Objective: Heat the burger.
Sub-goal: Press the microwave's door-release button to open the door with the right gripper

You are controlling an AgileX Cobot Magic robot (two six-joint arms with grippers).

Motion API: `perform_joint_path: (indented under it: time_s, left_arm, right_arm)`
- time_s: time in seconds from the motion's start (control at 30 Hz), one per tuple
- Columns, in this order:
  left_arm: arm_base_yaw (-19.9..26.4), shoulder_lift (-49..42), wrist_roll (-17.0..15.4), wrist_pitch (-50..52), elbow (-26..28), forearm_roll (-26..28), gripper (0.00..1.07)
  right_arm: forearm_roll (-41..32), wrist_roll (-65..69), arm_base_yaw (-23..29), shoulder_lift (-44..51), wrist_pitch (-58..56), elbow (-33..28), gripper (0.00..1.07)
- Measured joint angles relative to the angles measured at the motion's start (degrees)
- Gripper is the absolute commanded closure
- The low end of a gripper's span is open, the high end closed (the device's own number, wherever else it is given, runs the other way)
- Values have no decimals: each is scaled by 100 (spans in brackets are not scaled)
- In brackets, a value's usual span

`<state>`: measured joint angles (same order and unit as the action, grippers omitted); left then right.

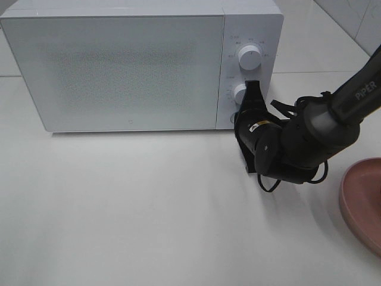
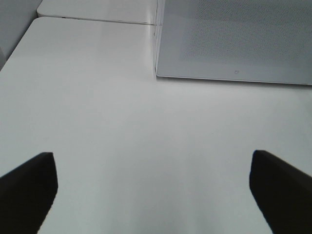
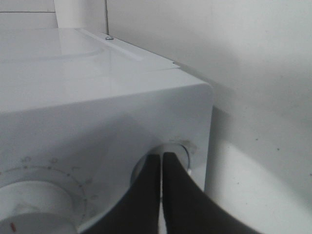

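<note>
The burger is out of view. The white microwave (image 1: 119, 65) stands at the back with its door shut. My right gripper (image 1: 253, 89) reaches to the control panel beside the lower dial (image 1: 239, 92). In the right wrist view its gripper (image 3: 162, 155) has both fingers pressed together, with the tips against a small round control (image 3: 183, 148) near the panel's corner. A larger dial (image 3: 29, 204) sits beside it. My left gripper (image 2: 156, 195) is open and empty over bare table, facing the microwave's front corner (image 2: 157, 73). It does not show in the exterior view.
A round pink plate (image 1: 364, 199) lies at the right edge of the table, close in front of my right arm (image 1: 321, 125). The upper dial (image 1: 249, 56) is above my right gripper. The white table (image 1: 131, 208) spreads out in front of the microwave.
</note>
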<state>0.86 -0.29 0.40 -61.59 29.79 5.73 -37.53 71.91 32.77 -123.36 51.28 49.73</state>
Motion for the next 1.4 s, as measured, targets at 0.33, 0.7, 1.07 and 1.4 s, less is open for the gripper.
perform_joint_path:
  time_s: [0.33, 0.7, 1.07, 1.4]
  left_arm:
    - [0, 0, 0, 0, 0, 0, 6]
    - [0, 0, 0, 0, 0, 0, 6]
    - [0, 0, 0, 0, 0, 0, 6]
    - [0, 0, 0, 0, 0, 0, 6]
  right_arm:
    - [0, -69, 6, -29, 166, 0, 107]
    - [-109, -218, 57, -57, 155, 149, 107]
    - [-115, -258, 34, -264, 34, 361, 107]
    - [-183, -264, 23, -350, 86, 453, 107]
